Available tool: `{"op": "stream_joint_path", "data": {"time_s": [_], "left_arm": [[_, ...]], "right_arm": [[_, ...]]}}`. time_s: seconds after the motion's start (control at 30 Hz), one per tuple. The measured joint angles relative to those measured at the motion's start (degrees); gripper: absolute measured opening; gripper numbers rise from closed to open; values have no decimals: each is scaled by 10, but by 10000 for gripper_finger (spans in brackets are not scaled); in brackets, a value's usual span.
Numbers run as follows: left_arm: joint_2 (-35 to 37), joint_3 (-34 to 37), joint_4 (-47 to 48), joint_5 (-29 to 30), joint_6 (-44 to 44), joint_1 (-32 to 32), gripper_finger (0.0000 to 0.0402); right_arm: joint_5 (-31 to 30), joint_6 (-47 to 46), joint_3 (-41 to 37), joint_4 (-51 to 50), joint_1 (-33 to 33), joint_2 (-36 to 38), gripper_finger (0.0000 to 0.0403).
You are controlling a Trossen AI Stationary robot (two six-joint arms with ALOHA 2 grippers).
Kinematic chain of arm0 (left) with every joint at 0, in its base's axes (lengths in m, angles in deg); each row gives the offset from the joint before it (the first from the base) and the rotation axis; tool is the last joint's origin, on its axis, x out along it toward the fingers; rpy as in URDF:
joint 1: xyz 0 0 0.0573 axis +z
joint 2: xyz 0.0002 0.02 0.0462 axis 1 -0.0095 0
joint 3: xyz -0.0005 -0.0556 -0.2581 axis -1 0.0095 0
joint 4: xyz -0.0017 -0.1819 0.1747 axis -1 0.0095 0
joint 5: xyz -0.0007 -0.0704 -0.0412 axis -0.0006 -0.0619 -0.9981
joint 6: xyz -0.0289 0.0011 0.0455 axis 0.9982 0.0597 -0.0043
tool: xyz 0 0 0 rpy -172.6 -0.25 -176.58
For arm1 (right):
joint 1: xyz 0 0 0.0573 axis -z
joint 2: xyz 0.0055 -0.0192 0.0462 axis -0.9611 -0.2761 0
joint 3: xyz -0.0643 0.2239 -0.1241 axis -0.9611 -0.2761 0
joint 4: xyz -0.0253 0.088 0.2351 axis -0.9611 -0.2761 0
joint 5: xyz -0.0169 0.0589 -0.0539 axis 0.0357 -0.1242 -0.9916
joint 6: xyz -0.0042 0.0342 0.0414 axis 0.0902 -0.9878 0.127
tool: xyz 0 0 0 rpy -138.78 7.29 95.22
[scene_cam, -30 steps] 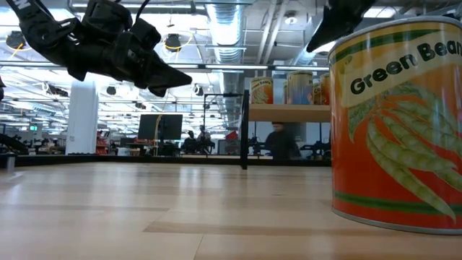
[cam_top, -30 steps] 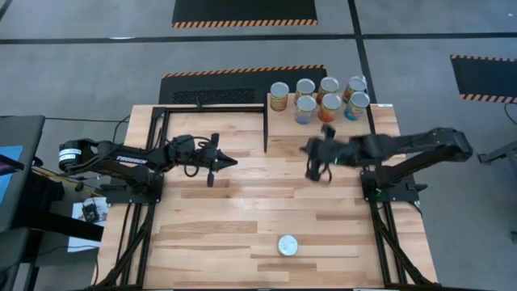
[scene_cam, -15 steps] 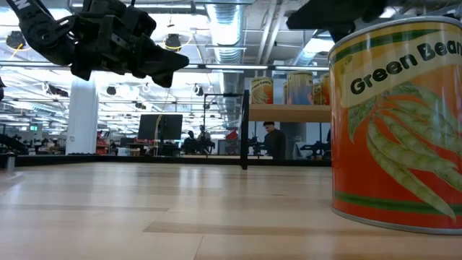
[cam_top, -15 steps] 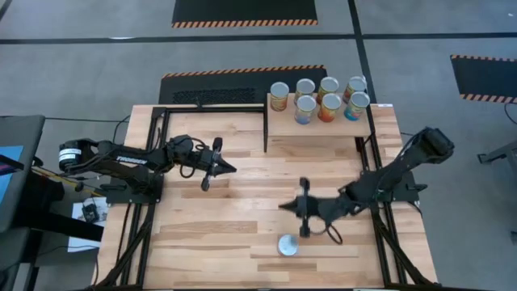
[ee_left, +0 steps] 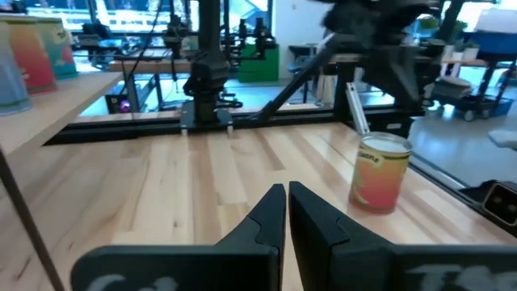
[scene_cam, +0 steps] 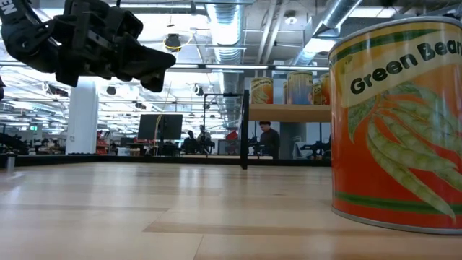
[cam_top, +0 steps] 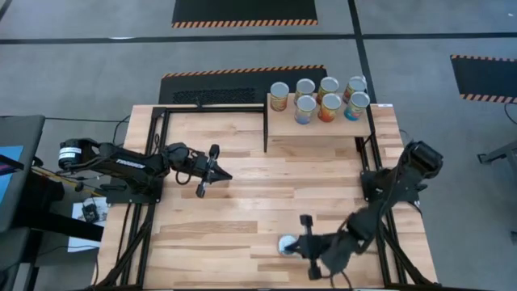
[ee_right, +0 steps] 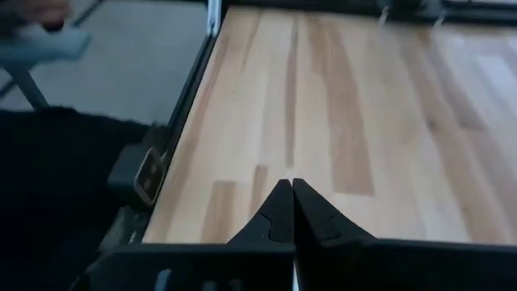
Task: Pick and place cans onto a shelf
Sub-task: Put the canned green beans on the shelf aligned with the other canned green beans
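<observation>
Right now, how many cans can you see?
8. Seven stand on the shelf: four in the back row, three in front. One can stands alone near the table's front edge, beside the right gripper.

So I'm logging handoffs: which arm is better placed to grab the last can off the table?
The right. Its claw sits beside the lone can near the table's front edge, fingers shut. The left claw hangs farther back over the table's middle, also shut.

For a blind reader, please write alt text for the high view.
One can stands alone near the table's front edge, the right gripper beside it. Seven cans stand on the shelf; the left gripper hangs over the table's middle.
</observation>
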Motion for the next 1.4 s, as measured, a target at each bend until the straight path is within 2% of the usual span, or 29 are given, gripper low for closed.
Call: {"op": "stream_joint_path", "data": {"time_s": [0.2, 0.37, 0.6, 0.83, 1.4], "left_arm": [[0, 0, -1, 59, 18, -13, 9], [0, 0, 3, 88, 18, -31, 9], [0, 0, 3, 122, 21, -59, 9], [0, 0, 2, 149, 17, -70, 9], [0, 0, -2, 164, 7, -70, 9]], "right_arm": [[12, -80, 124, -161, -32, -78, 21], [12, -142, 217, -295, -48, -134, 62], [11, -154, 298, -412, -44, -189, 114], [2, -150, 302, -429, -34, -197, 133], [9, -124, 302, -429, -15, -199, 121]]}}
